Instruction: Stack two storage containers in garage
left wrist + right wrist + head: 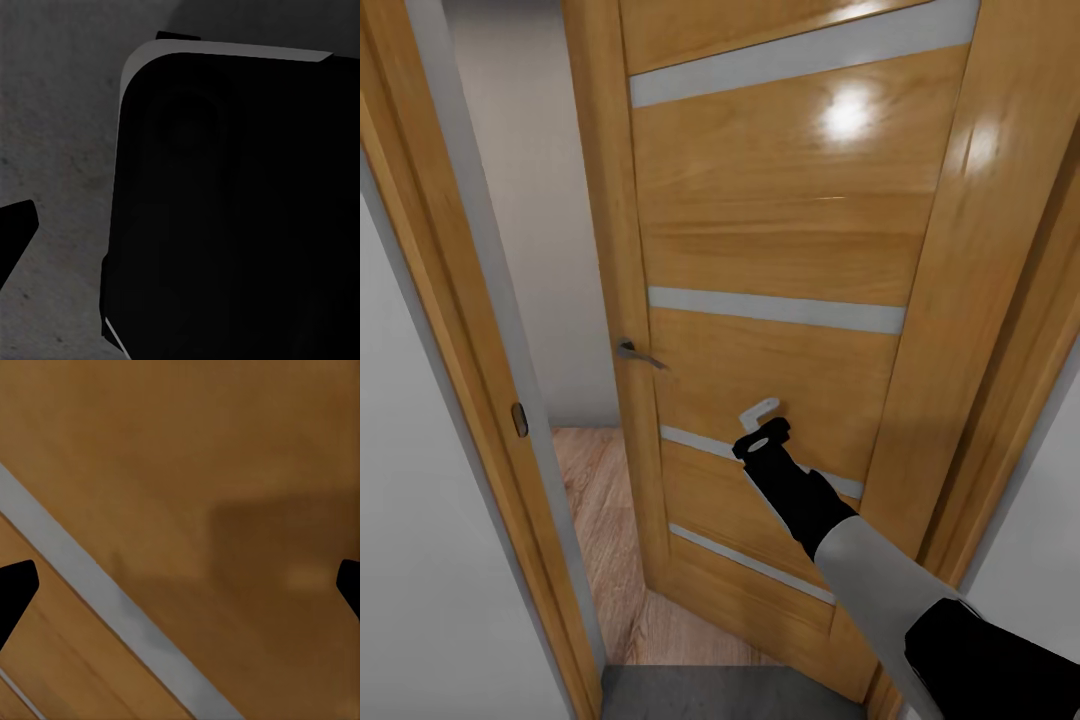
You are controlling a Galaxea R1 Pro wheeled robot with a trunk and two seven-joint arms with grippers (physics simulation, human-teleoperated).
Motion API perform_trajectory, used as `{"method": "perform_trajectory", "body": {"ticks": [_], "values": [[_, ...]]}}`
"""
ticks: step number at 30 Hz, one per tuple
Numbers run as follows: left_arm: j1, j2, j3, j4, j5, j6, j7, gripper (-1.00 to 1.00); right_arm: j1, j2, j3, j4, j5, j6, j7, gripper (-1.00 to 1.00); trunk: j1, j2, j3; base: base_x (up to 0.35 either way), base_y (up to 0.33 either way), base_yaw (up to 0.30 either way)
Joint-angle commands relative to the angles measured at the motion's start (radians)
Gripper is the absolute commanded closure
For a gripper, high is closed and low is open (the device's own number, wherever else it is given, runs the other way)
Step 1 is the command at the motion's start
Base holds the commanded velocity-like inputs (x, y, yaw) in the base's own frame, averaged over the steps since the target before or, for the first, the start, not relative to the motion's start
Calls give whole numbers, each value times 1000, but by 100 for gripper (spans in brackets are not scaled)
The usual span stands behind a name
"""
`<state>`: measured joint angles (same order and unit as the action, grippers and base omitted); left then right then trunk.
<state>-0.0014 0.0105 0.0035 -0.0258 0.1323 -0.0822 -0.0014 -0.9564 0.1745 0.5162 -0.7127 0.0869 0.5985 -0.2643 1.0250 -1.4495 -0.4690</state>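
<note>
The two storage containers are out of view. An orange-brown wooden door [780,230] with pale horizontal strips stands partly open right in front of me. My right arm reaches forward and its gripper [763,420] is up against the door's lower panel, below and to the right of the metal handle [638,353]. In the right wrist view the right gripper [180,585] is open, its dark fingertips [15,589] at the picture's edges with bare door wood between them. My left gripper hangs over the dark grey floor [52,150] beside my black body [240,210]; one fingertip [15,232] shows, set wide.
The door frame [430,330] with its strike plate [519,419] rises at the left, and the other jamb [1010,350] at the right. Through the narrow gap I see a white wall and light wood-plank floor [600,520]. Dark grey concrete floor [740,695] lies under me.
</note>
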Motion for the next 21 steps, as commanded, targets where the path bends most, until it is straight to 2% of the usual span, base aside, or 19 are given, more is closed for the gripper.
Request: {"method": "perform_trajectory", "body": {"ticks": [1, 21], "values": [[0, 0, 0, 0, 8, -2, 0, -100, -1, 0, 2, -1, 8, 9, 0, -100, 0, 0, -1, 0, 0, 0], [0, -3, 5, 0, 13, -4, 0, -100, -1, 0, 1, -1, 8, 3, 0, -100, 0, 0, -1, 0, 0, 0]]}}
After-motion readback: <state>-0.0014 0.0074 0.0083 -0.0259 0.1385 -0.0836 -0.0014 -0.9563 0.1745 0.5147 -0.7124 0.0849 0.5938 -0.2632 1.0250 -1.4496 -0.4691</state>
